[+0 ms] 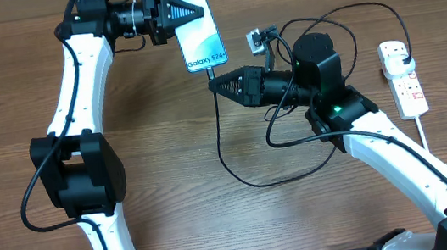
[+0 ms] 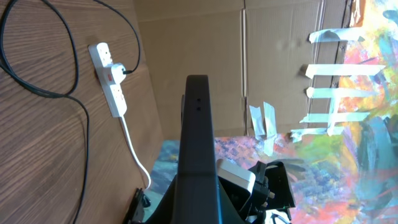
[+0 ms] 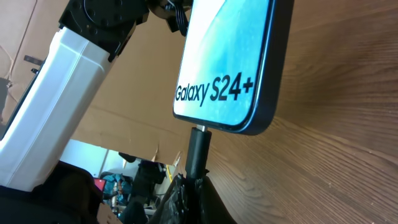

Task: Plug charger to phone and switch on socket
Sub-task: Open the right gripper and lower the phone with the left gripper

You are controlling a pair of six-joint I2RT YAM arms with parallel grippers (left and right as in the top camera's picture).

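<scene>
The wooden surface [image 1: 172, 191] carries the whole layout. The white power strip [image 1: 404, 77] lies at the right-hand side, well apart from both arms, with the charger's white plug [image 1: 404, 60] already in it. I cannot tell the position of its red-marked switches.

The Galaxy S24+ phone [image 1: 204, 38] is at the far centre, screen lit. The left tool [image 1: 192, 11] is closed on its upper end, bracing it. The charger cable [image 1: 219, 143] runs in loose loops from the strip to the phone's lower edge. There the right tool [image 1: 220, 83] is clamped on the connector [image 3: 199, 149].

The step in hand is insertion. The right wrist view shows the connector at the port with a sliver of metal exposed, so it does not look fully seated.

The next move is for the right tool to let go of the connector. After release, the strip's switch remains to be pressed.
</scene>
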